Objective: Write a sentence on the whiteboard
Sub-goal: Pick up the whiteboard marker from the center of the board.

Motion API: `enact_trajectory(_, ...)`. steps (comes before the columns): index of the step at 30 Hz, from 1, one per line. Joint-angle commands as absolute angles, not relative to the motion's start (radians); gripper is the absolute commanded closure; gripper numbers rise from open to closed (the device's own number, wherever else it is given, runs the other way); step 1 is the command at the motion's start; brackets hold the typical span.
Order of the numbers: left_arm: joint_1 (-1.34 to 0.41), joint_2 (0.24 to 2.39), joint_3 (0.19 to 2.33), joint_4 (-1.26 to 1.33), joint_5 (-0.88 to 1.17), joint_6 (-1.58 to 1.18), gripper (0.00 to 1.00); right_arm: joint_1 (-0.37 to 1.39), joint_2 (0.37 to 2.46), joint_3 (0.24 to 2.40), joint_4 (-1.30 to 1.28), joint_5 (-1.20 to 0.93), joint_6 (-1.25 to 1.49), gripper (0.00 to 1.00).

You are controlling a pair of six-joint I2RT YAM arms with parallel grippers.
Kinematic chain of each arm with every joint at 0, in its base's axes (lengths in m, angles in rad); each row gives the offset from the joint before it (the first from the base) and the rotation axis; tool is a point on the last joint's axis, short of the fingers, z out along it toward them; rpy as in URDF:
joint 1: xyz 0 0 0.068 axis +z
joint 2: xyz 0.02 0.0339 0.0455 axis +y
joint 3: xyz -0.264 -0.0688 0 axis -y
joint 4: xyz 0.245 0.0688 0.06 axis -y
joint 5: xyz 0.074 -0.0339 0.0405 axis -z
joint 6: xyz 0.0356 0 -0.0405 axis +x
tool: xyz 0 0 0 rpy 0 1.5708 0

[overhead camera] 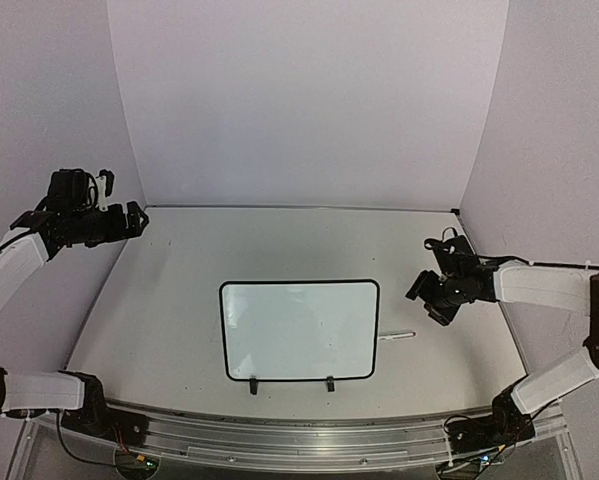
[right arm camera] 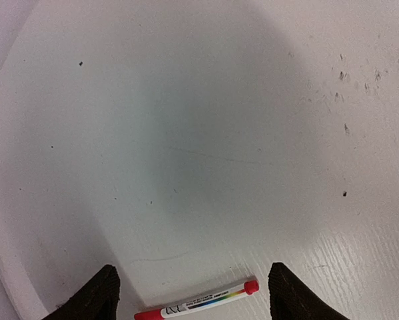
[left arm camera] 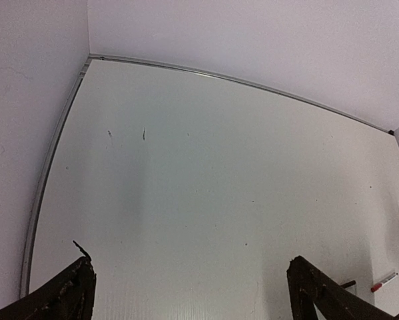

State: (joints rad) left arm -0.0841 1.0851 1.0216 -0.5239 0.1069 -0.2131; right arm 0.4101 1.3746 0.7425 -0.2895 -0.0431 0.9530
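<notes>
The whiteboard (overhead camera: 299, 330) stands upright at the table's near middle, black-bordered, with two black feet at its bottom edge. It is blank; no sentence shows on it. A white marker with red ends (overhead camera: 396, 337) lies just right of the board; it also shows in the right wrist view (right arm camera: 198, 302) and at the edge of the left wrist view (left arm camera: 384, 283). My right gripper (overhead camera: 431, 297) is open, hovering above and right of the marker, which lies between its fingers (right arm camera: 92, 293) in the wrist view. My left gripper (overhead camera: 137, 220) is open and empty at the far left.
White walls enclose the table on three sides. A metal rail (overhead camera: 309, 430) runs along the near edge. Small dark specks (right arm camera: 346, 73) mark the tabletop.
</notes>
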Motion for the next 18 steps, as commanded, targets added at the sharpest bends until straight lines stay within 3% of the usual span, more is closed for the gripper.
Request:
enact_trajectory(1, -0.082, 1.066, 1.027, -0.493, 0.153, -0.213, 0.01, 0.443, 1.439, 0.778, -0.283, -0.007, 1.101, 0.29)
enact_trajectory(18, -0.096, 1.072, 1.027, -0.508, 0.120, -0.184, 0.01, 0.527, 1.595, 0.796, -0.273, 0.023, 1.274, 0.38)
